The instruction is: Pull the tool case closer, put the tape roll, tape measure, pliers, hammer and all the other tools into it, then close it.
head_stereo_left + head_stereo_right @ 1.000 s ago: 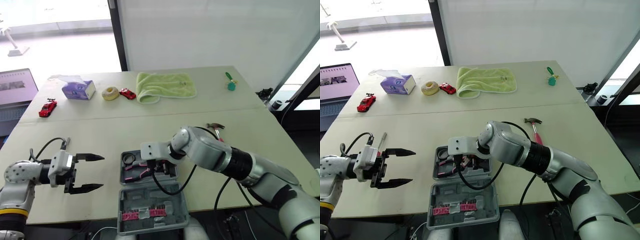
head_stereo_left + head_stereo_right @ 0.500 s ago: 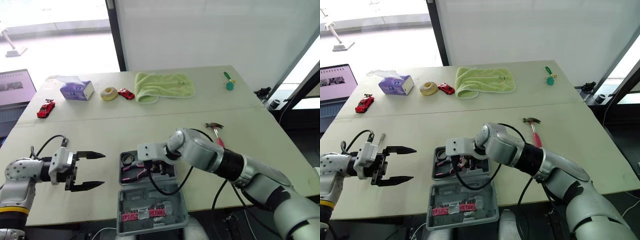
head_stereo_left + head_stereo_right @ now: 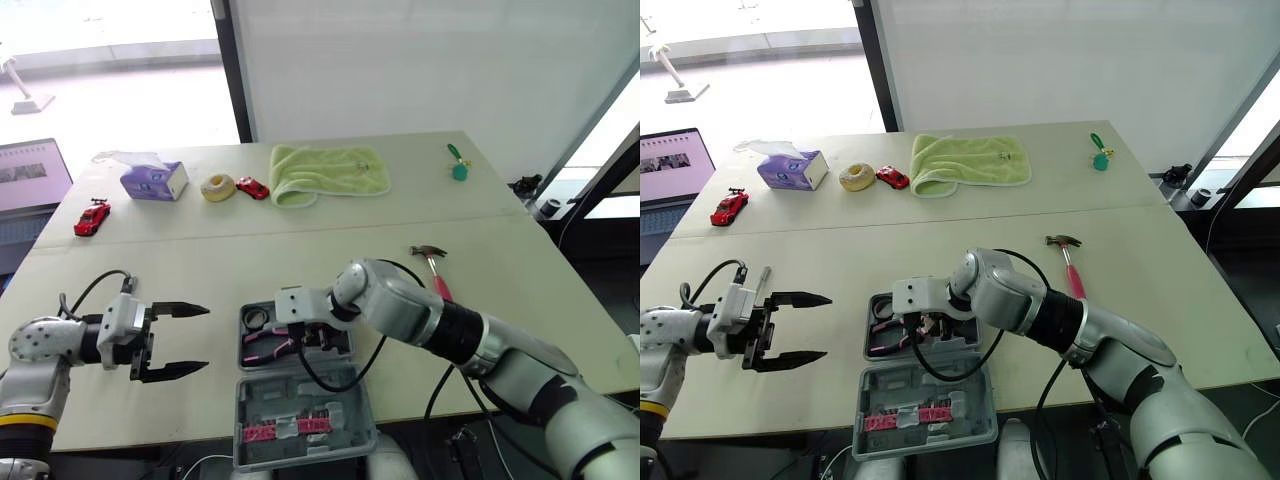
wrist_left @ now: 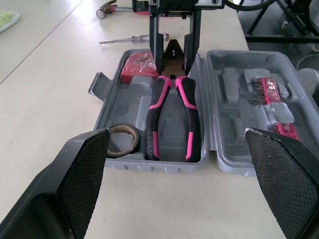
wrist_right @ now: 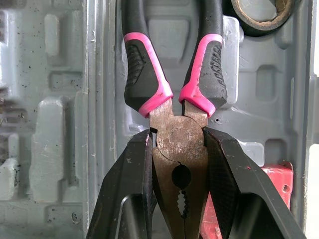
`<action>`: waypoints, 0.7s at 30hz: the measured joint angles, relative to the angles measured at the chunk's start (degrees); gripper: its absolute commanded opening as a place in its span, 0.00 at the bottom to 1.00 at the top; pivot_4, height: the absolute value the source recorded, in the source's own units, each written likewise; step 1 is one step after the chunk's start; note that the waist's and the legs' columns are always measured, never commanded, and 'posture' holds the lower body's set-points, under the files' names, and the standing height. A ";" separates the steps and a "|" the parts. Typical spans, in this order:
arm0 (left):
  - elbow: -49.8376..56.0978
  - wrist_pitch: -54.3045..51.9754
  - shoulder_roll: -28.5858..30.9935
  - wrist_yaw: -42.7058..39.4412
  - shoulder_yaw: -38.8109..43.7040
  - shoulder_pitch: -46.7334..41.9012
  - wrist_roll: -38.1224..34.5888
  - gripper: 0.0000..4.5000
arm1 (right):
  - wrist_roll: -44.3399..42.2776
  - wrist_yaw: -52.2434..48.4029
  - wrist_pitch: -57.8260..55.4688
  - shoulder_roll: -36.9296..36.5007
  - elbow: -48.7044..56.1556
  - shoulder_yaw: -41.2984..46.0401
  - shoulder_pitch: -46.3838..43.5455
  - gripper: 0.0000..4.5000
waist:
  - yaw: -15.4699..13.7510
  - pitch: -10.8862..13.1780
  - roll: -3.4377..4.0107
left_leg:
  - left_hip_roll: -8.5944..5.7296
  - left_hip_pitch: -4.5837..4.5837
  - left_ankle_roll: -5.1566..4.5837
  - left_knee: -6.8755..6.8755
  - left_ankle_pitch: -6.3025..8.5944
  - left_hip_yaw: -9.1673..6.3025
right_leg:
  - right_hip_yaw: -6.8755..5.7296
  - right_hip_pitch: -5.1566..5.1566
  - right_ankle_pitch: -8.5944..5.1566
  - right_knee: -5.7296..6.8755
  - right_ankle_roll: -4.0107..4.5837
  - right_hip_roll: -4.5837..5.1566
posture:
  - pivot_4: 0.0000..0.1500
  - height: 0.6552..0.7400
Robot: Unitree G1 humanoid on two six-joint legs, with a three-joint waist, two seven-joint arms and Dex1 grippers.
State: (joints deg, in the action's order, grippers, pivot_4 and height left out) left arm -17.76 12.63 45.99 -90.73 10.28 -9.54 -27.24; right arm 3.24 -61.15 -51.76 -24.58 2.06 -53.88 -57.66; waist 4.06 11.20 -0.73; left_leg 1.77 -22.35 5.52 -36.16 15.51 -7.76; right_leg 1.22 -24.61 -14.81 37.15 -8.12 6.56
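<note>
On the pale tabletop (image 3: 200, 270), the grey tool case (image 3: 300, 398) lies open at the near edge, its lid folded toward the robot. The right claw (image 5: 178, 137) reaches down into the case's far half, its two black fingers pinching the metal head of the pliers (image 4: 155, 112), whose pink-and-black handles lie in the moulded tray. The left claw (image 3: 200, 339) hovers over the tabletop to the left of the case, fingers spread wide and holding nothing. The pink-handled hammer (image 3: 1073, 270) lies on the tabletop well right of the case. Inside the case, a red tape measure (image 4: 139, 64) sits beside the pliers' head and the tape roll (image 4: 122, 151) by their handle ends. A screwdriver (image 4: 132, 39) lies just outside the case.
</note>
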 measured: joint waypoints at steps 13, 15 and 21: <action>-0.73 -0.80 -0.01 0.93 0.00 -0.43 0.12 1.00 | 2.04 0.10 -0.34 1.25 -1.01 2.00 1.39 0.99 | 0.02 0.00 0.00 | 0.00 0.00 0.01 0.01 0.00 0.00 | 0.00 0.00 0.00 0.00 0.00 0.00 | 1.00 1.00; -1.93 -0.59 -0.10 0.94 -0.01 -0.81 0.40 1.00 | 1.21 0.09 -0.70 2.14 -0.19 4.59 1.39 0.99 | 0.01 0.00 0.00 | 0.00 0.00 0.01 0.01 0.00 0.00 | 0.00 0.00 0.00 0.00 0.00 0.00 | 1.00 1.00; -2.45 -0.53 -0.26 1.00 -0.02 -1.94 0.50 1.00 | 0.38 2.84 -1.48 5.68 0.23 8.25 2.62 0.51 | 0.00 0.00 0.00 | 0.00 0.00 0.01 0.01 -0.01 0.00 | 0.00 0.00 0.00 0.00 0.00 0.00 | 1.00 1.00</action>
State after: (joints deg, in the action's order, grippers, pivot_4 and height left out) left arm -20.20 12.11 45.73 -89.73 10.26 -11.48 -26.74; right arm 3.62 -58.31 -53.24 -18.89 2.29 -45.63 -55.04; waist 4.06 11.19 -0.73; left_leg 1.77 -22.35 5.53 -36.15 15.50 -7.76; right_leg 1.22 -24.61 -14.81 37.15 -8.12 6.56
